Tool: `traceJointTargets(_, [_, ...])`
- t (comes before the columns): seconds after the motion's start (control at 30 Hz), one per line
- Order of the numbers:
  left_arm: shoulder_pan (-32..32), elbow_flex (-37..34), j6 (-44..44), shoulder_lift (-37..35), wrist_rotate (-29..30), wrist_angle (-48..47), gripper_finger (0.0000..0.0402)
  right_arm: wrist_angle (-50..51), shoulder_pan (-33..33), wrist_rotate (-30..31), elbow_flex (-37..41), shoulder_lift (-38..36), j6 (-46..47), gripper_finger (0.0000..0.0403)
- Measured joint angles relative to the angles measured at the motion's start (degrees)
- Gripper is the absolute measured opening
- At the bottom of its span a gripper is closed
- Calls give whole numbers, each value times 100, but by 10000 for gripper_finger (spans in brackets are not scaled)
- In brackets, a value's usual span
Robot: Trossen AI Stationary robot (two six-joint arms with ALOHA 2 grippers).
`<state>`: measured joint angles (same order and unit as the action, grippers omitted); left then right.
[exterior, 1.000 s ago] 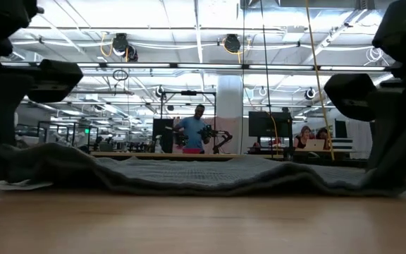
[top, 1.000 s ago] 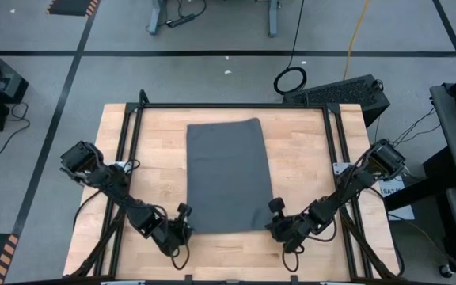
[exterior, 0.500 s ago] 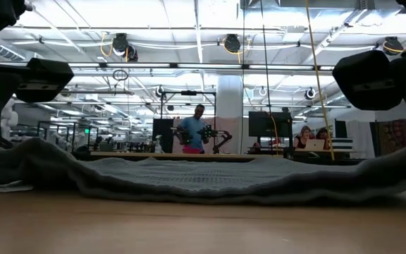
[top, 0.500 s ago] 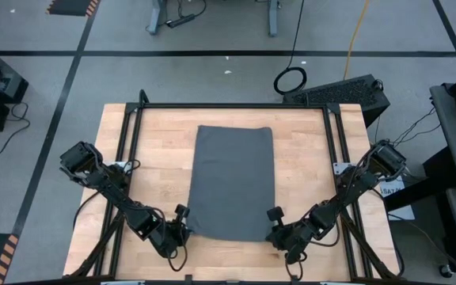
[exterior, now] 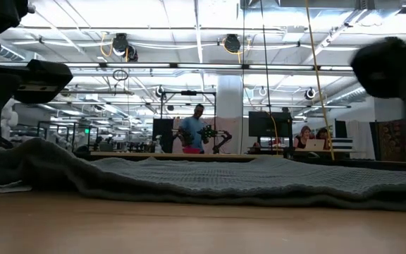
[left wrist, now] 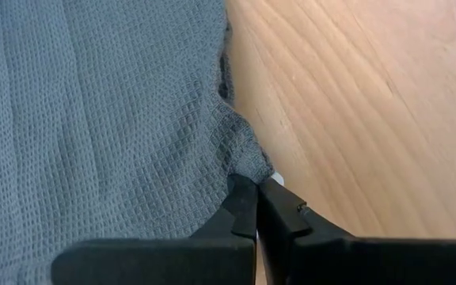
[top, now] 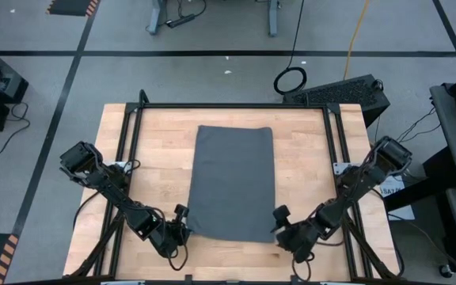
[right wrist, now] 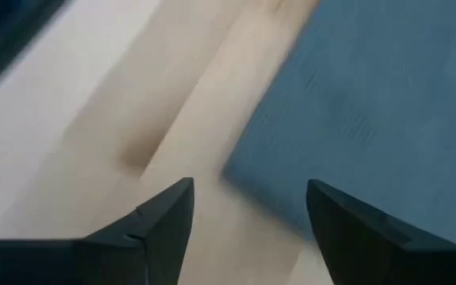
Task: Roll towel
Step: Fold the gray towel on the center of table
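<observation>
pale wood-grain table (top: 307, 158), flat under a waffle-weave grey towel (top: 234, 184). left gripper (left wrist: 256, 207) pinched together on a puckered near corner. right gripper (right wrist: 248, 207) spread wide, now off its corner, which lies flat just ahead. tag largely hidden.

The surface (top: 307, 158) is a pale wood top framed by dark rails, seen from above. One thing lies directly on it: the towel (top: 233, 182), a dark grey rectangle spread flat near the middle, its long sides running from the far edge toward the near edge, with bare wood on either side. In the low view the towel (exterior: 210, 180) lies in shallow ripples, its near left corner raised off the wood while the right side lies low.
</observation>
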<state>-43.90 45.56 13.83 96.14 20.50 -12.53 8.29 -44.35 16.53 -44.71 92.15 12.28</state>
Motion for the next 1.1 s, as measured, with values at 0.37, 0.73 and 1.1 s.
traceJointTargets(0.37, [12, 2, 54, -9, -13, 2, 1, -149, -440, 1171, 5, 418, -497, 224])
traceJointTargets(0.73, [46, 2, 124, -9, 83, 11, 1, -777, -277, 1181, -2, 909, -834, 216])
traceJointTargets(1.1, [37, 2, 526, -9, 84, 11, 1, -757, -220, 868, -6, 978, -447, 80])
